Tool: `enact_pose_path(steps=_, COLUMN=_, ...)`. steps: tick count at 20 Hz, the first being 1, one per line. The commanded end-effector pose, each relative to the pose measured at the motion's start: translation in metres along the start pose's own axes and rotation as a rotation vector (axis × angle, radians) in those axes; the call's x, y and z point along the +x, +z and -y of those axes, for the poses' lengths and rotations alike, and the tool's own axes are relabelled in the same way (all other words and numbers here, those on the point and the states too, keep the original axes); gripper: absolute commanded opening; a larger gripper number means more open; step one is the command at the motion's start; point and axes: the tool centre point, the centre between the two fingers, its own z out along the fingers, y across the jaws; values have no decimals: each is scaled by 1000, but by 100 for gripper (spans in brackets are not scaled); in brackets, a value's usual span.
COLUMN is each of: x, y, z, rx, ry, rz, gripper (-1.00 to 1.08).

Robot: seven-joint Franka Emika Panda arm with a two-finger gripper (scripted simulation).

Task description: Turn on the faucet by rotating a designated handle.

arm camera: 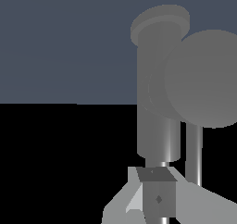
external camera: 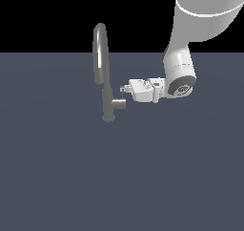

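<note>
You have one faucet [external camera: 106, 77] at centre frame, one handle [external camera: 124, 94], one pincer [external camera: 123, 89]; its grip state is unclear.

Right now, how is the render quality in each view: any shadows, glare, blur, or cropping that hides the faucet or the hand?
Exterior view: flat, even lighting, no cast shadows on the floor, mild softness; the faucet and hand are small but whole. Wrist view: the faucet takes up only the right part of the frame at close range, cropped at the edge, with faint vertical sheen and no glare; only the fingers show.
</note>
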Motion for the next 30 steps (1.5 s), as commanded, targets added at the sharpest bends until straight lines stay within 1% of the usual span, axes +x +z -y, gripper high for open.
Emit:
enact_pose_path(steps=1, x=-2, y=0, z=-5, rx=0, ry=0, rz=0, gripper=-100)
enact_pose_path(steps=3, x=-4, y=0, z=-9, rx=0, ry=0, rz=0, gripper=-100)
enact_pose_path(steps=5, x=-2, y=0, z=-6, rx=3, ry=0, rz=-1, gripper=-100)
enact_pose_path(steps=20, x=-3, y=0, z=-43, rx=1, ry=-1, rz=0, gripper=-100)
enact_pose_path(steps=21, x=-3, y=0, z=-43, rx=1, ry=-1, rz=0, gripper=-100)
enact_pose_path(steps=22, x=-6, y=0, z=-37, rx=5, ry=-10, rz=-3, gripper=-100)
enact_pose_path(steps=30, x=11, y=0, z=-64, rx=1, ry=-3, rz=-1, gripper=-100)
